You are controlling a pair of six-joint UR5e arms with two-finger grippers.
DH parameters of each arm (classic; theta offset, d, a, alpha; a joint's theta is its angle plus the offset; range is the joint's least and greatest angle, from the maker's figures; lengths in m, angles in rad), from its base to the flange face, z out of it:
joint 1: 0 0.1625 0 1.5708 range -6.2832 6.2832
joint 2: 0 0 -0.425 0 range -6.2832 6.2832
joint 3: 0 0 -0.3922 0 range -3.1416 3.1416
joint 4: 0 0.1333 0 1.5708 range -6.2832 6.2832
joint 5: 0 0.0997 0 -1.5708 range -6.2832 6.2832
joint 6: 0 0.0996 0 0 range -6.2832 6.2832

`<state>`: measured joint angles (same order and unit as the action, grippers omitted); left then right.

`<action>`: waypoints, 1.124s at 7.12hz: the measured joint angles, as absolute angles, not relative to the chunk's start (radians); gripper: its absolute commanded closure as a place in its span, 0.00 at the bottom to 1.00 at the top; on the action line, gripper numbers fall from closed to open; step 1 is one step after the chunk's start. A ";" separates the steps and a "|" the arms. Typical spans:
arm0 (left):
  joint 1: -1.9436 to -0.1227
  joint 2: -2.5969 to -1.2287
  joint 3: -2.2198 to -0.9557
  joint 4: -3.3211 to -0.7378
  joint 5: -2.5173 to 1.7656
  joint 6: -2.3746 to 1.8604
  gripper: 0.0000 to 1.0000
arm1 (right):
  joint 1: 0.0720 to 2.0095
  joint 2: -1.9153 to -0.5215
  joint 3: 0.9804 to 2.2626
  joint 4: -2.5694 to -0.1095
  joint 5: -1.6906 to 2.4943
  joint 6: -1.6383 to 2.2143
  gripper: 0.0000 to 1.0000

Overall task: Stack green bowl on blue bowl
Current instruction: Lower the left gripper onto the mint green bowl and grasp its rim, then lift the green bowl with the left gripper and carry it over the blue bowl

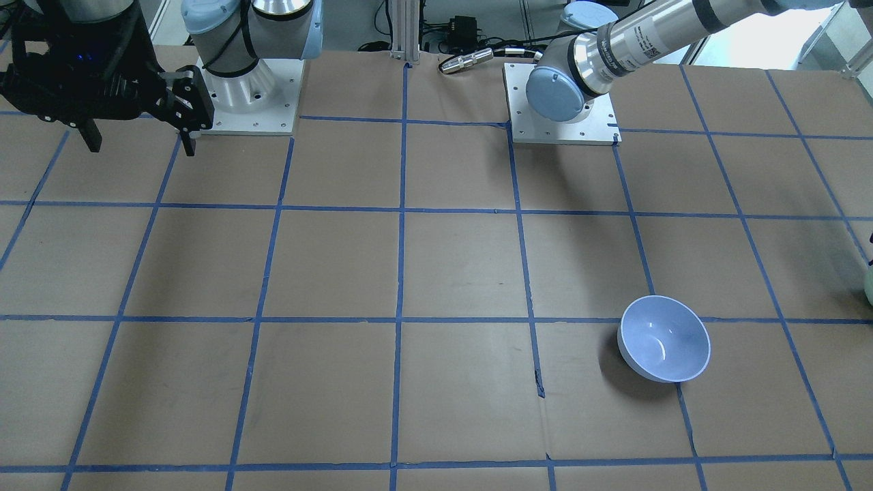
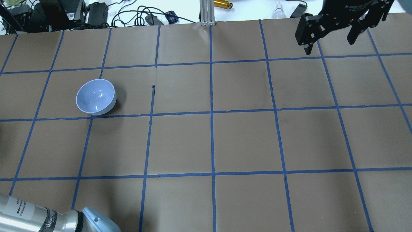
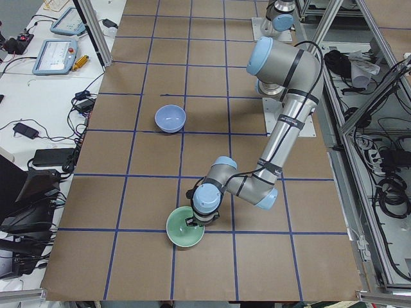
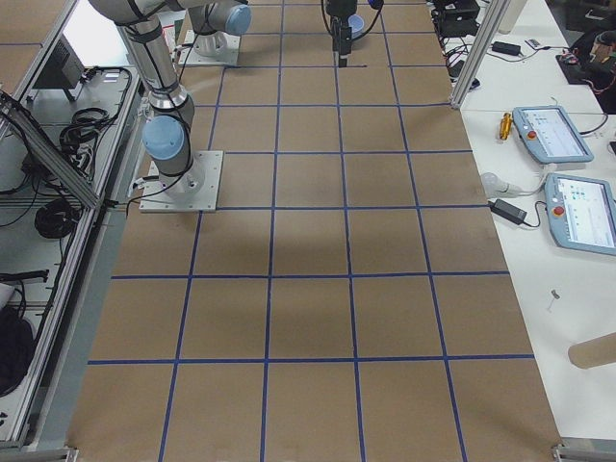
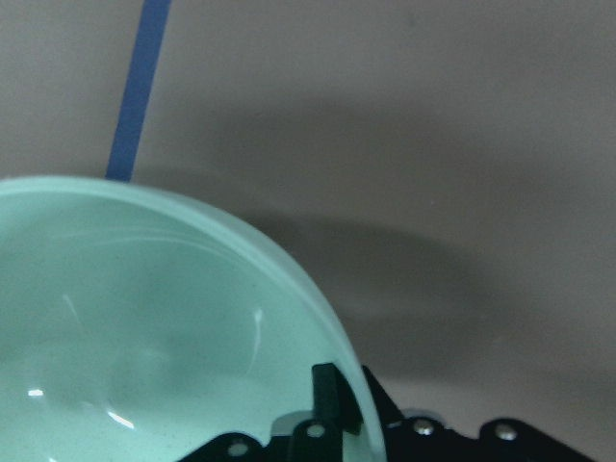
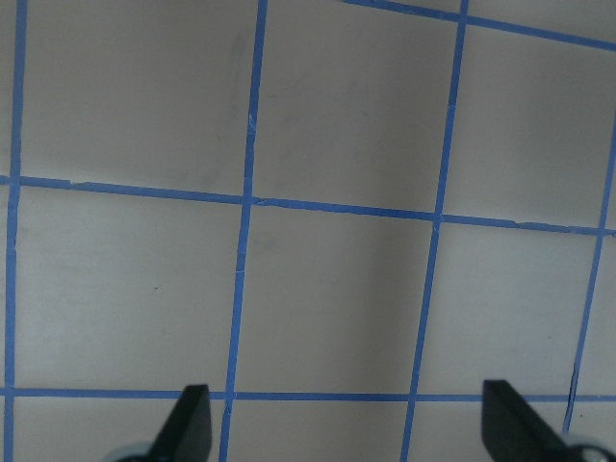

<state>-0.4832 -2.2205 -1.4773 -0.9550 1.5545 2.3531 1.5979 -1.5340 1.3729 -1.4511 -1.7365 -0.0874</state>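
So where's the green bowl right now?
In the exterior left view the green bowl is at the table's near end, at the left arm's fingers, well apart from the blue bowl farther along.

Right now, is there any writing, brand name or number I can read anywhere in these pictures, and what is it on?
"2F Adaptive": white print on the right gripper, the rest cut off at the picture's top edge.
Sticker with a square code on the left arm: too small to read.
Lettering on that arm's black band: blurred.
Teach pendant screens: too small to read.
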 measured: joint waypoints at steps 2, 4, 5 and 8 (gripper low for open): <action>-0.483 -2.212 -1.480 -0.957 1.559 2.352 1.00 | 1.598 -1.534 1.373 -1.451 -1.736 -0.087 0.00; -0.486 -2.197 -1.484 -0.968 1.564 2.352 1.00 | 1.598 -1.534 1.373 -1.451 -1.736 -0.087 0.00; -0.488 -2.185 -1.484 -0.979 1.564 2.351 1.00 | 1.598 -1.534 1.373 -1.451 -1.736 -0.087 0.00; -0.508 -2.127 -1.483 -1.057 1.567 2.337 1.00 | 1.598 -1.534 1.373 -1.451 -1.736 -0.087 0.00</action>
<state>-0.5082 -2.1274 -1.4829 -1.0567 1.5675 2.3371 1.5979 -1.5340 1.3729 -1.4512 -1.7365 -0.0875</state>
